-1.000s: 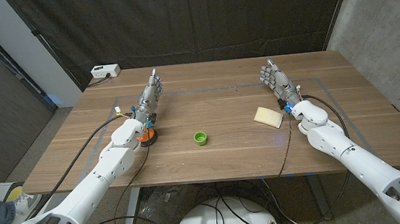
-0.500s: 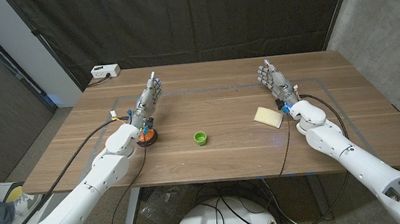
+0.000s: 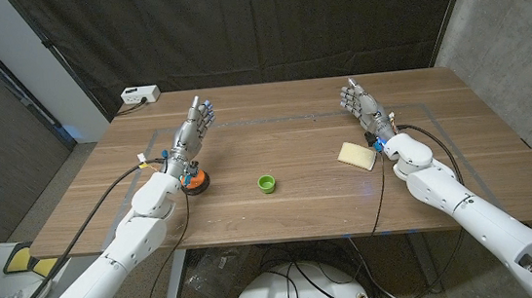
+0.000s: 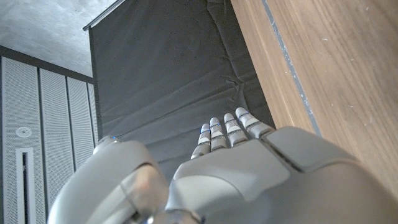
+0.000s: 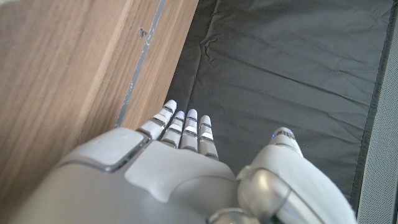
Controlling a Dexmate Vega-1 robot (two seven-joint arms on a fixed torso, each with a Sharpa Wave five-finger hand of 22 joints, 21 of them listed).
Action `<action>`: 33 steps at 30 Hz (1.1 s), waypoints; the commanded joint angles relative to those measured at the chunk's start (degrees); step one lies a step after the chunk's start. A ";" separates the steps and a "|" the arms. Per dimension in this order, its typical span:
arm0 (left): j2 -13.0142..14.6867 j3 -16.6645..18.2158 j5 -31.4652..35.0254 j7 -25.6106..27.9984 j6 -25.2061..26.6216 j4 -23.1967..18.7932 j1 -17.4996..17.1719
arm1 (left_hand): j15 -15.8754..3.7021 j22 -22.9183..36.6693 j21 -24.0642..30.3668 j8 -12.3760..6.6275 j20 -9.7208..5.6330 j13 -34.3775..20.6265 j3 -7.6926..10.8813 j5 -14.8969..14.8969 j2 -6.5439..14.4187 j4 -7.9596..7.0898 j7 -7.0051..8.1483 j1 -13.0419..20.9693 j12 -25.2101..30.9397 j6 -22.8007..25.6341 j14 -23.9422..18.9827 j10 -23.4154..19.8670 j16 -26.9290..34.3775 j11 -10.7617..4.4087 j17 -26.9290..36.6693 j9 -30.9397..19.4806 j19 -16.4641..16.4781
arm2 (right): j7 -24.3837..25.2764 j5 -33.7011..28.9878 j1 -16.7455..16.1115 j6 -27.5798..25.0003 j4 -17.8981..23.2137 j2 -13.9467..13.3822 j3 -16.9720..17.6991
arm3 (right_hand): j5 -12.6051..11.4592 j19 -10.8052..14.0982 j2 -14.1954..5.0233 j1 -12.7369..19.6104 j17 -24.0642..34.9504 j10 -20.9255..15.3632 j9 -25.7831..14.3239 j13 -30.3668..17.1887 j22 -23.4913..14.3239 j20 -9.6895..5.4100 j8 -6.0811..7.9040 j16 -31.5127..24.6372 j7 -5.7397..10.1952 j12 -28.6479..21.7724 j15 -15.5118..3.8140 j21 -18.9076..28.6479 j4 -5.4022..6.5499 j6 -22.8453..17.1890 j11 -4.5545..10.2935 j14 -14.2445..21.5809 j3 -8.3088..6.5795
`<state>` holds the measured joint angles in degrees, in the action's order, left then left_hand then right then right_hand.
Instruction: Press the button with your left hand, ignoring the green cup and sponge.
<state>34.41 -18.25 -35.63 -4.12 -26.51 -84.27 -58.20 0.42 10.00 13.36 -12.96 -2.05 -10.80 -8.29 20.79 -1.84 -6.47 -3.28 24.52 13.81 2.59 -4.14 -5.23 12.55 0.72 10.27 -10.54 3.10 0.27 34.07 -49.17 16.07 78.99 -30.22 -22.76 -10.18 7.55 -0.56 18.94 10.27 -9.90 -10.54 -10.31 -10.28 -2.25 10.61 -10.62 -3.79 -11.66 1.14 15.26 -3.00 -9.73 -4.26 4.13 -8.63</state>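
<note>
Two arms reach over the wooden surface (image 3: 280,196), which we see backed by a black curtain (image 3: 264,27). Our left hand (image 3: 193,133) hangs released, fingers straight and apart, grasping nothing; its wrist sits just above the button. Our right hand (image 3: 364,108) is likewise released, fingers extended, near the far right of the surface. The sponge (image 3: 356,155), pale yellow, lies just beside the right wrist. The button (image 3: 196,182), orange on a dark base, sits partly hidden under the left forearm. The green cup (image 3: 266,183) stands between button and sponge, apart from both.
</note>
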 commanded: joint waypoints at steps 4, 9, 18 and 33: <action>0.29 2.66 0.46 -1.45 -9.59 -0.79 -6.06 | -0.44 0.21 0.91 -0.67 -0.69 -0.15 -0.57 0.74 0.05 0.72 -0.16 1.33 0.68 2.23 -3.31 -3.05 0.54 -0.13 0.14 -0.23 3.46 | -0.22 -0.18 -0.91 -0.79 2.78 -2.21 0.83 | -0.41 0.60 -0.05 0.44 0.07 -0.49 -0.15 -0.15 -0.06 -1.59 0.25 -0.22 0.35 -0.24 -0.02 -0.11 -0.18 -0.39 0.03 0.50 -0.30; 1.15 3.83 1.56 -0.47 -11.12 -1.23 -8.25 | -0.61 0.20 1.07 -0.83 -0.54 -0.16 -0.82 0.85 -0.08 0.89 -0.06 1.69 0.69 3.31 -4.26 -3.81 0.54 -0.35 0.13 -0.25 4.63 | -0.06 -0.03 -1.49 -0.85 4.17 -3.02 1.43 | -0.40 0.63 -0.05 0.43 0.07 -0.52 -0.15 -0.15 -0.06 -1.59 0.26 -0.22 0.34 -0.25 -0.03 -0.15 -0.20 -0.40 0.01 0.52 -0.28; 1.56 7.37 5.14 3.72 -15.03 -2.33 -11.60 | -1.40 0.18 1.29 -1.45 -0.68 -0.20 -1.67 1.21 -0.67 1.30 0.40 2.51 1.01 6.72 -7.00 -6.64 0.63 -0.96 0.13 -0.27 7.28 | -1.11 0.15 -1.83 2.31 4.38 -1.96 1.52 | -0.41 1.68 0.02 0.38 0.05 -0.98 -0.16 -0.15 -0.06 -1.86 0.42 -0.41 0.56 -0.41 -0.28 -0.07 -0.34 -0.75 0.54 1.26 -0.15; 3.92 15.88 25.61 20.96 -7.55 -12.62 -22.12 | -1.95 0.19 1.10 -1.32 -0.97 -0.22 -2.02 1.62 -0.67 1.53 0.93 3.18 0.73 7.63 -7.65 -7.31 0.28 -1.66 0.14 -0.28 8.11 | 1.87 0.15 -5.18 -0.16 9.14 -1.87 0.80 | -0.43 2.51 0.03 0.45 0.00 -1.56 -0.17 -0.15 -0.05 -1.85 0.55 -0.46 0.46 -0.58 -0.50 -0.13 -0.54 -1.11 0.32 1.89 -0.07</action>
<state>37.59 -8.50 -22.67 6.77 -37.28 -90.87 -73.14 -1.62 9.99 14.41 -13.85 -2.34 -10.79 -9.79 22.12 -2.53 -4.97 -2.46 27.14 14.43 9.33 -11.04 -12.00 13.01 -0.73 10.26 -10.53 10.35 -0.50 34.60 -51.99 17.39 84.60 -31.86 -21.56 -10.41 9.29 -0.55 18.94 10.13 -10.92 -10.53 -10.30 -10.12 -2.15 10.82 -10.83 -3.17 -11.88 0.43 15.26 -3.33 -10.34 -3.86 5.45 -8.31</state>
